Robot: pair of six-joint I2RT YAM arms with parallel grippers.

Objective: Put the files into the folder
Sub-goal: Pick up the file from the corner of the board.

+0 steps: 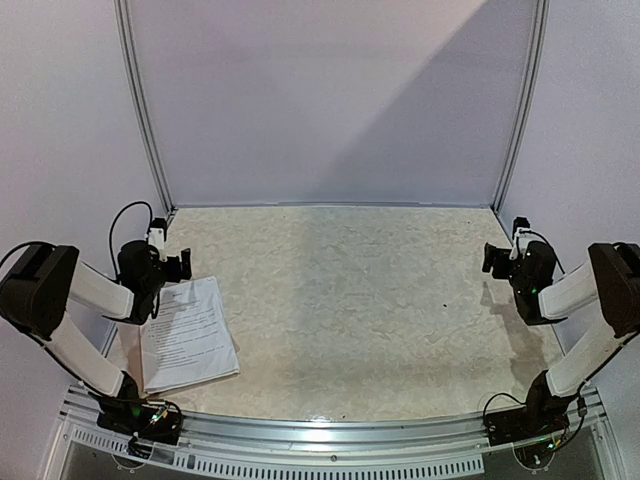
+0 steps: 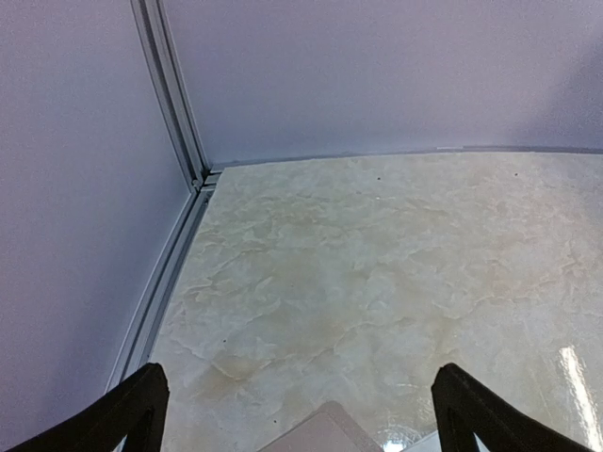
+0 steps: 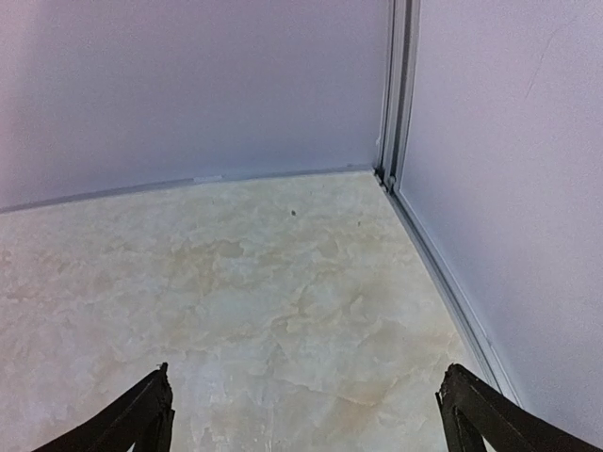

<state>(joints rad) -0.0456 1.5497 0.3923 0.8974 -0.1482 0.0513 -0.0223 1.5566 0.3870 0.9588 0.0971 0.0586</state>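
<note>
The files (image 1: 188, 335), white sheets printed with lines of text, lie in a stack at the near left of the table. A glossy edge of them shows at the bottom of the left wrist view (image 2: 419, 443). A rounded taupe corner of the folder (image 2: 320, 431) shows there too; in the top view the folder is mostly hidden under the sheets and my left arm. My left gripper (image 1: 180, 265) (image 2: 300, 377) is open and empty, above the far end of the stack. My right gripper (image 1: 490, 258) (image 3: 306, 377) is open and empty at the far right, over bare table.
The marbled beige table (image 1: 360, 300) is closed in by pale walls at the back and sides, with metal corner rails (image 2: 179, 141) (image 3: 400, 94). A metal rail (image 1: 330, 430) runs along the near edge by the arm bases.
</note>
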